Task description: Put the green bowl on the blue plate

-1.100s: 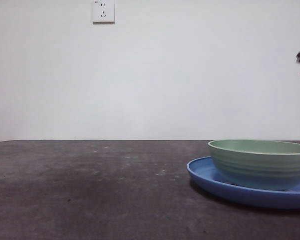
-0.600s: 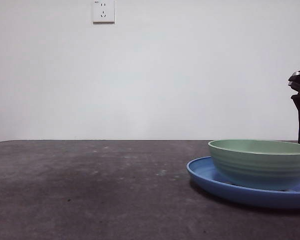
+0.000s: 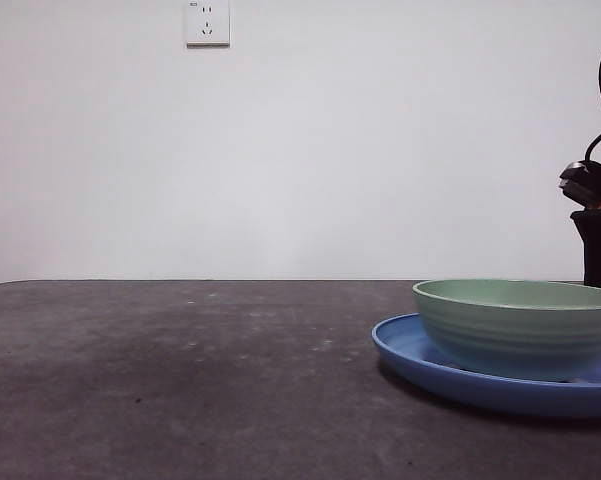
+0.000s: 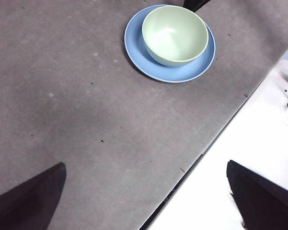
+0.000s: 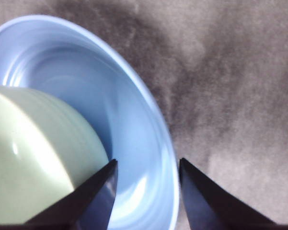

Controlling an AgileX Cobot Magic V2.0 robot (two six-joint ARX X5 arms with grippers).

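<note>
On the blue plate (image 3: 420,362), green bowl (image 3: 517,325), right gripper (image 5: 147,168) low over plate rim, jaws narrowly apart, empty.

- Even, soft indoor light in the front view, white wall (image 3: 380,150) bright but not blown out.
- Thin dark shadow under the blue plate (image 3: 420,362) on the table (image 3: 180,380).
- Soft white glare inside the green bowl (image 4: 175,34).
- Right wrist view blurry up close, jaws soft-edged, highlights streaking the plate.
</note>
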